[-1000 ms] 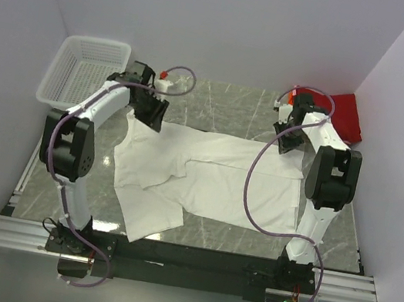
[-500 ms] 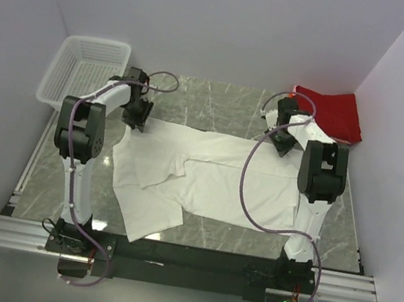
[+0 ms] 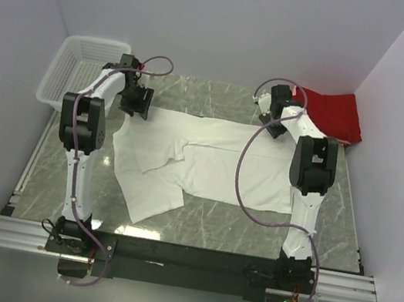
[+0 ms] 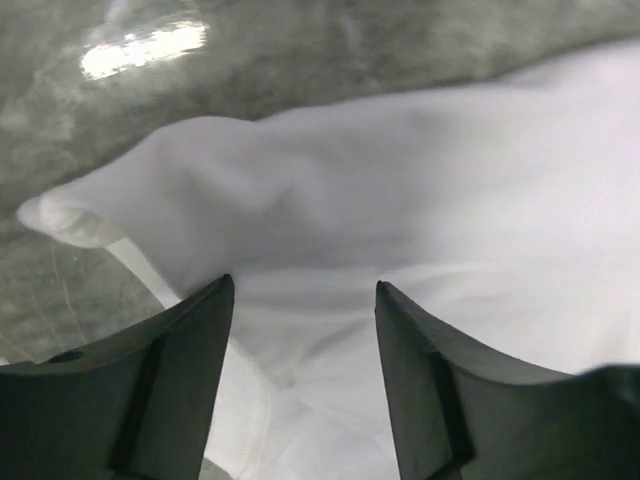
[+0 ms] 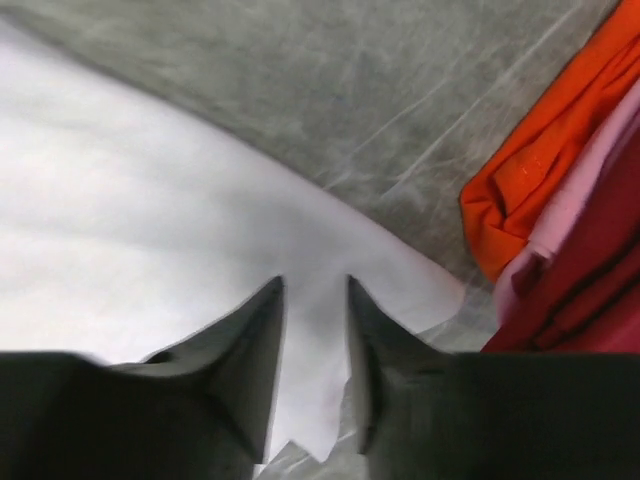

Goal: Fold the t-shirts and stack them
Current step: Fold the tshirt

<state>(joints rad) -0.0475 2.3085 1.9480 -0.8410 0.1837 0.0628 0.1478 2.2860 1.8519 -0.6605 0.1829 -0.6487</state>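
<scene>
The white t-shirt (image 3: 216, 161) lies spread across the marble table, with one sleeve reaching toward the near edge. My left gripper (image 3: 140, 102) sits low at its far left corner. In the left wrist view that gripper (image 4: 303, 285) is open, and the white cloth (image 4: 400, 180) lies loose beneath the wide gap. My right gripper (image 3: 272, 124) is at the far right corner. Its jaws (image 5: 314, 282) stand narrowly open over the white corner (image 5: 150, 230). The red t-shirt (image 3: 337, 116) lies folded on a stack at the back right, and the orange cloth under it lies just beyond the white corner.
A white mesh basket (image 3: 83, 71) stands at the back left, close to my left arm. Walls close in the table on the left, back and right. Bare marble (image 3: 219, 95) shows between the two grippers along the back.
Both grippers have moved toward the back wall, drawing the shirt's far edge with them and stretching it flatter. Both pairs of jaws have widened since half a second ago.
</scene>
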